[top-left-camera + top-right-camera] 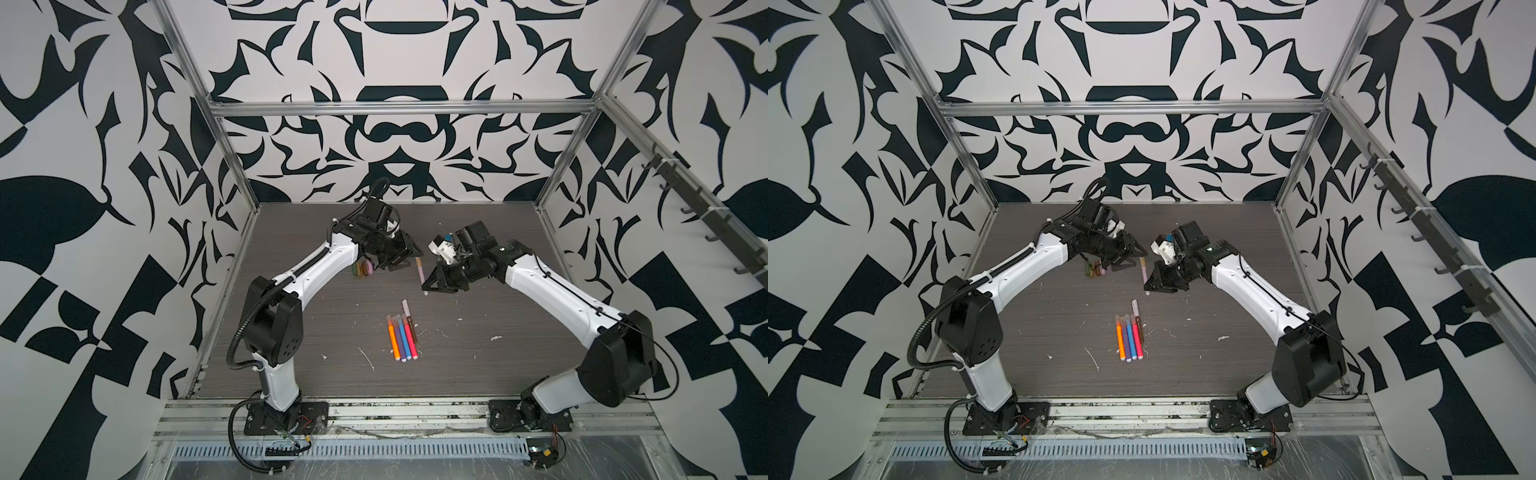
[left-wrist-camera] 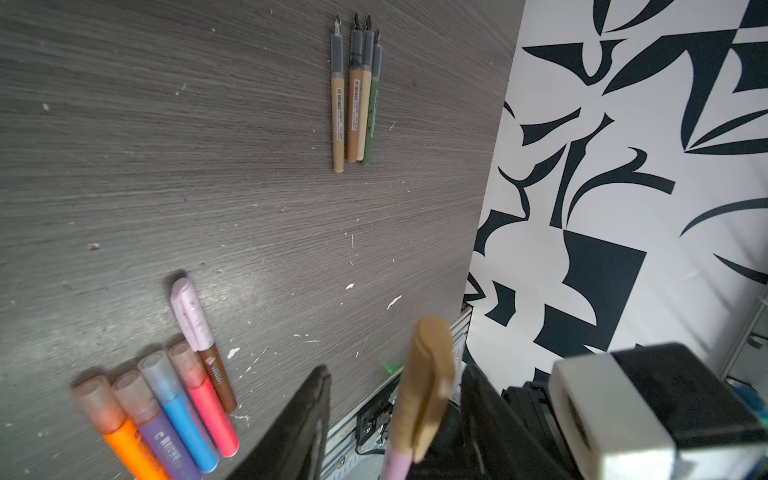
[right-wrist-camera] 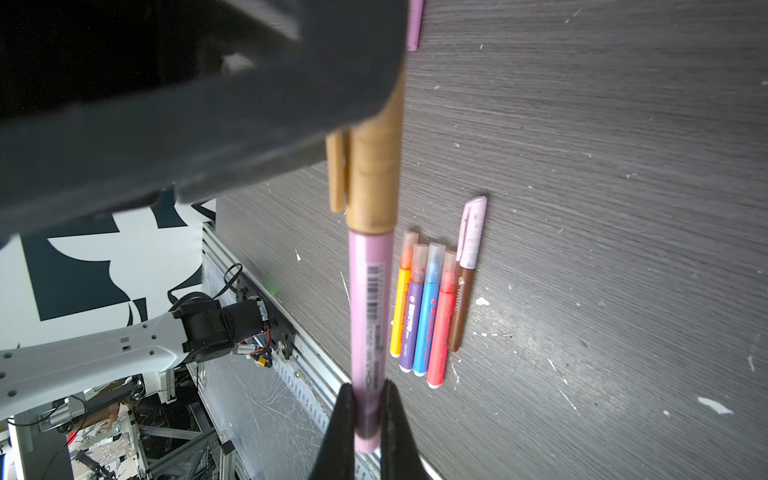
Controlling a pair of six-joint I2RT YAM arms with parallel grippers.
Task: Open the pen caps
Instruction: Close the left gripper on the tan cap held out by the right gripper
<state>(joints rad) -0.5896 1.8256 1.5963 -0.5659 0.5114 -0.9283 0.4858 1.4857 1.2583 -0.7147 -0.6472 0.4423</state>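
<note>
From where I stood, the right gripper (image 3: 365,399) was clamped tight on the lower barrel of a lilac pen (image 3: 370,311), holding it up off the table (image 1: 311,332) near the middle of the far half. In a top view it slanted between the two arms. The pen's tan cap (image 2: 428,374) was seated on its far end, and the left gripper (image 2: 397,370) stood around that cap with its jaws parted. In the left wrist view one finger (image 2: 307,415) stood clear of the cap, with table showing between them, while the opposite one sat just beside it, so the cap was flanked rather than squeezed. Just beside the left gripper (image 1: 405,259), partly tucked under the arm, lay a small cluster of loose caps (image 1: 363,268) in green, tan and pink. Nearer the front, four thick pens (image 1: 401,338), orange, purple, blue and pink, lay side by side and touching, each with its translucent cap on. A brown pen (image 2: 218,382) lay against the pink one, wearing a lilac cap (image 2: 191,316). The left wrist view also showed four uncapped pens (image 2: 353,91), tan, brown and green, lying in a tight row with bare nibs, well apart from the capped row.
</note>
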